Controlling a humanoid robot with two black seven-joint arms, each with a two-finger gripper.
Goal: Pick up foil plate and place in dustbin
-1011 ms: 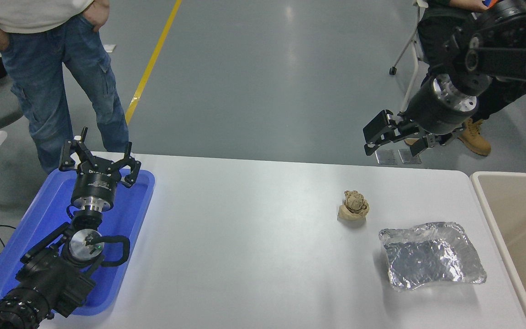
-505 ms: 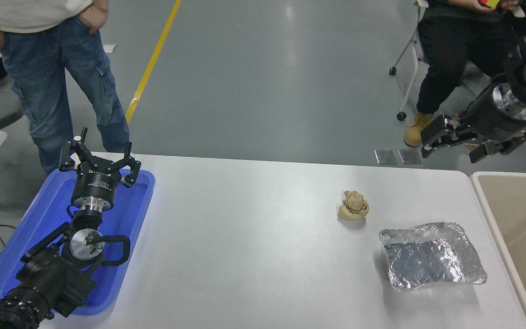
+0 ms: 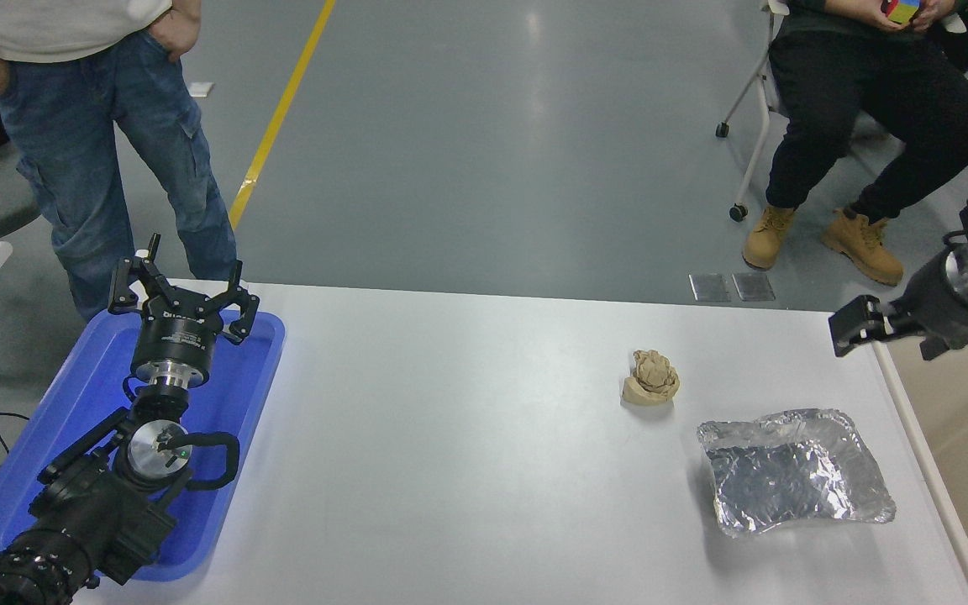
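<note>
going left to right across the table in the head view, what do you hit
blue tray with the parked left gripper over it → crumpled paper ball → foil plate → right gripper near the table's right edge → dustbin

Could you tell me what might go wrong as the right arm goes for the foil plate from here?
1. The foil plate is thin and crinkled with a bent rim, so the right pincer may crush it or slip off.
2. The crumpled paper ball sits just beside the plate and could get knocked.
3. The right pincer hovers at the dustbin rim and might clip it while descending.
</note>
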